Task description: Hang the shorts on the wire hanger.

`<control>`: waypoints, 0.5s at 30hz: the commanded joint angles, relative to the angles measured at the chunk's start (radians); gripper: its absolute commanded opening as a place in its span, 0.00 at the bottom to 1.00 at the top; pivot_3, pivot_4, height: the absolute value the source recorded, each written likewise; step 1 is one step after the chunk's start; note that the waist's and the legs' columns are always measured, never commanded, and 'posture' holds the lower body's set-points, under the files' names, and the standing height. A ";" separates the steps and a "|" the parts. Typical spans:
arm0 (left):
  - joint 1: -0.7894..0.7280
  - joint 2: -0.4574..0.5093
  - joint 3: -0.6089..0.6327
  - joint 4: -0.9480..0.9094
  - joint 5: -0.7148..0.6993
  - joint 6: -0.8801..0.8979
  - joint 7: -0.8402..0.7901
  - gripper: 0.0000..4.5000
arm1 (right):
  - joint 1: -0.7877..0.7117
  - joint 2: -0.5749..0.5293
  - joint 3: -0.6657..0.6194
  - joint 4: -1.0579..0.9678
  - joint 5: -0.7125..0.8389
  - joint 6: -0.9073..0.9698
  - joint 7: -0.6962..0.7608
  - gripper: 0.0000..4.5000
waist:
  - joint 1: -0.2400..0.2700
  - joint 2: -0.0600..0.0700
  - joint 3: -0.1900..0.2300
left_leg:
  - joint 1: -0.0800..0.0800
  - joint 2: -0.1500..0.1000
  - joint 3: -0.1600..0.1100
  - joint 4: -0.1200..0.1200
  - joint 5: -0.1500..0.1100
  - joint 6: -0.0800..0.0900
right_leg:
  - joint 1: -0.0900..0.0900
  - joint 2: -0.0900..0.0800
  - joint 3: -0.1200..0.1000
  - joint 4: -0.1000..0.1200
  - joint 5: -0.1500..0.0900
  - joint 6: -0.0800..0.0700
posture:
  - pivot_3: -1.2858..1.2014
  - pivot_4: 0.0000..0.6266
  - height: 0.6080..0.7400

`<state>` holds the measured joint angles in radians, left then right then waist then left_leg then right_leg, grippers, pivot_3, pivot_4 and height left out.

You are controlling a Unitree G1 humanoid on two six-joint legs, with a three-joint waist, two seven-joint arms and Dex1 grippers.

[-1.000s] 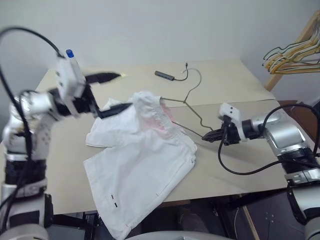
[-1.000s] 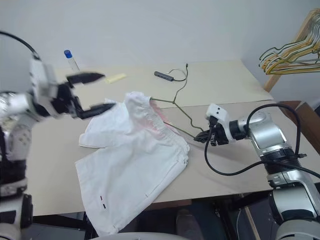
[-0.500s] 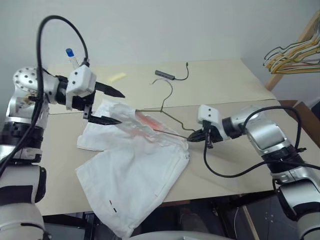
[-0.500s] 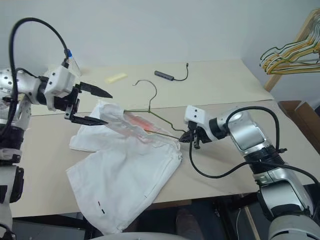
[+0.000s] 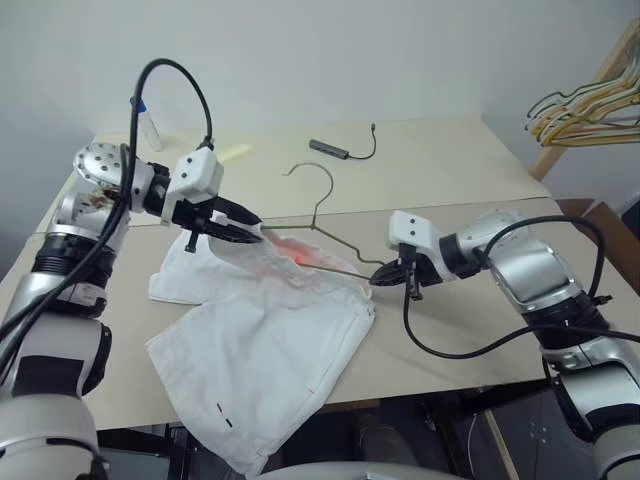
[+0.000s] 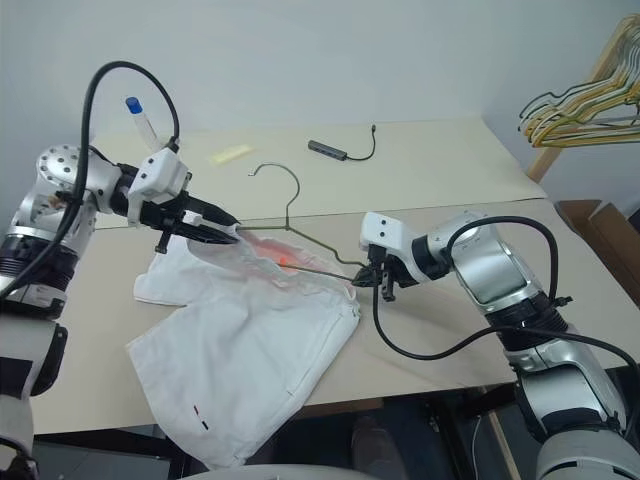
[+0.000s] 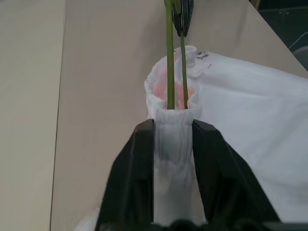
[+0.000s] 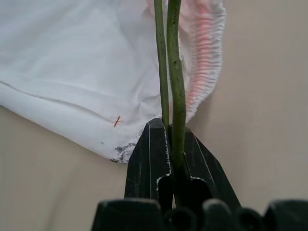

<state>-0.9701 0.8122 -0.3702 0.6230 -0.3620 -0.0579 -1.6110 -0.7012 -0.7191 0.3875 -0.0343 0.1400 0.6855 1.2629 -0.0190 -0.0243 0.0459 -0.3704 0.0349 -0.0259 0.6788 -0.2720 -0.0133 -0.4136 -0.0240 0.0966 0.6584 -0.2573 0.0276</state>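
shorts (image 5: 265, 350): white cloth, spread on the tan table (image 5: 470, 330), near leg hanging over the front edge (small dark marks near that hem). Pinkish elastic waist at the far side, bunched and lifted off the surface.
right gripper (image 5: 381, 279): black fingers clamped tight on one lower corner of the wire hanger (image 5: 335, 235), just beside the waistband's right end. In the right wrist view the two green wires run straight out from between the fingers (image 8: 150, 154) over the gathered pink waistband.
wire hanger: thin grey-green, held up off the table, tilted; far end of the triangle is inside the waist opening, hook curls up and away above the cloth.
left gripper (image 5: 243, 231): fingers nearly together, pinching a fold of the white waistband. The left wrist view has the cloth squeezed between both fingers (image 7: 134, 178), with the hanger wires coming out of the waist opening just past the tips.
shorts vs hanger: hanger partly threaded into the waist; rest of the shorts lies flat on the table, not hanging.
far table: small dark adapter with a cable (image 5: 345, 150) near the back edge, a pale yellow strip (image 5: 234, 152) and a clear tube with a blue cap (image 6: 140, 122) at the back left.
off table, far right: bunch of yellowish and dark hangers (image 5: 585, 108) on a wooden rack (image 5: 590, 85).
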 commanded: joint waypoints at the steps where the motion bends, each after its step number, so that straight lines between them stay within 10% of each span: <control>1: -0.031 -0.011 0.003 0.022 0.019 -0.025 -0.003 0.01 | -0.024 -0.006 -0.019 -0.061 0.020 0.009 0.008 0.00 | -0.001 0.000 0.000 | 0.000 0.000 0.000 0.000 0.000 0.000 | 0.000 0.000 0.000 0.000 0.000 0.000 | 0.52 0.00 1.00; 12: -0.019 -0.056 0.071 0.049 0.124 -0.109 0.013 0.01 | 0.049 0.026 -0.063 -0.048 -0.031 -0.302 -0.081 0.00 | 0.000 0.000 0.000 | -0.005 0.000 0.000 0.001 0.000 0.000 | -0.006 0.000 0.000 0.004 0.000 0.000 | 0.52 0.00 1.00; 15: -0.025 -0.057 0.107 0.052 0.135 -0.114 0.004 0.00 | 0.045 0.030 -0.073 -0.020 -0.038 -0.313 -0.098 0.26 | -0.004 0.000 0.000 | -0.005 0.000 0.001 0.001 0.000 0.000 | -0.007 0.000 0.001 0.004 0.000 0.000 | 0.52 0.00 1.00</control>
<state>-0.9731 0.7548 -0.3048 0.6832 -0.2310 -0.1559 -1.6044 -0.6250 -0.6936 0.3696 -0.0400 0.0915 0.4085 1.1775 -0.0229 -0.0246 0.0457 -0.3751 0.0344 -0.0254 0.6802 -0.2719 -0.0133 -0.4202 -0.0240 0.0973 0.6628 -0.2571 0.0272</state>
